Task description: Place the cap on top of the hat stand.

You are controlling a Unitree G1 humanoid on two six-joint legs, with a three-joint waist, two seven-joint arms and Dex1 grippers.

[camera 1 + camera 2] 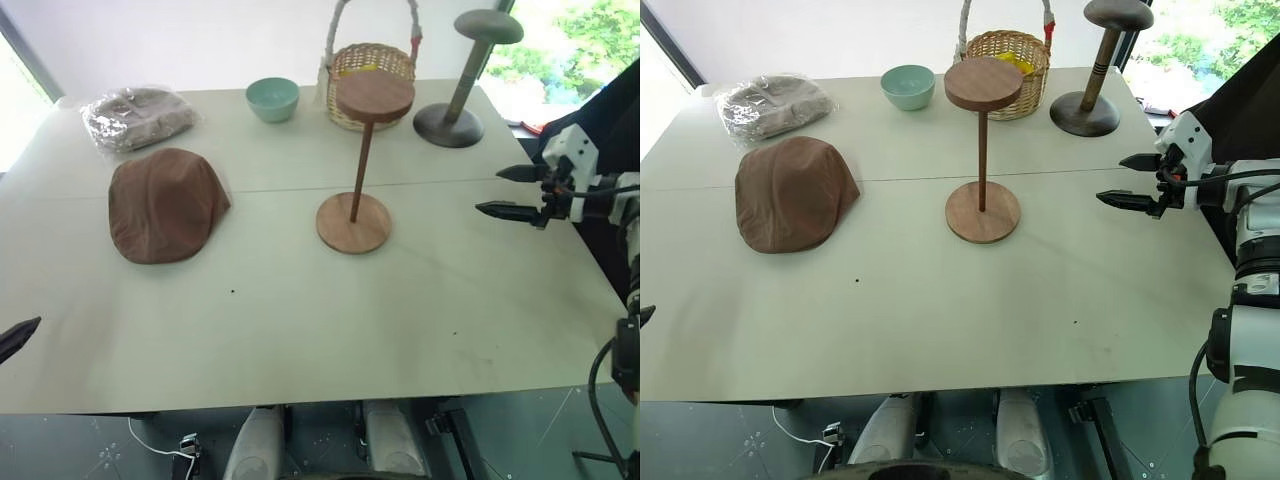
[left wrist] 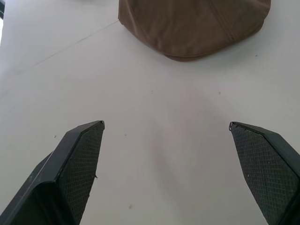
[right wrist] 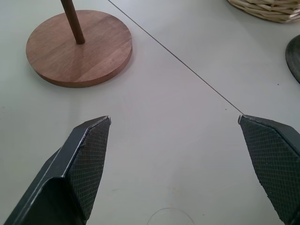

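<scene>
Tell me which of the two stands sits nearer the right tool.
The reddish-brown wooden hat stand, mid-table with its thin rod and flat disc top, judging by the right wrist view. The grey stand sits at the far edge beside the basket.

Test room, table (image 1: 300, 330), big windows (image 1: 580, 40)

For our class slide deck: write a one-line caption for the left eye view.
Brown cap lies flat on the table, left of the bare wooden hat stand; open right gripper waits.
</scene>
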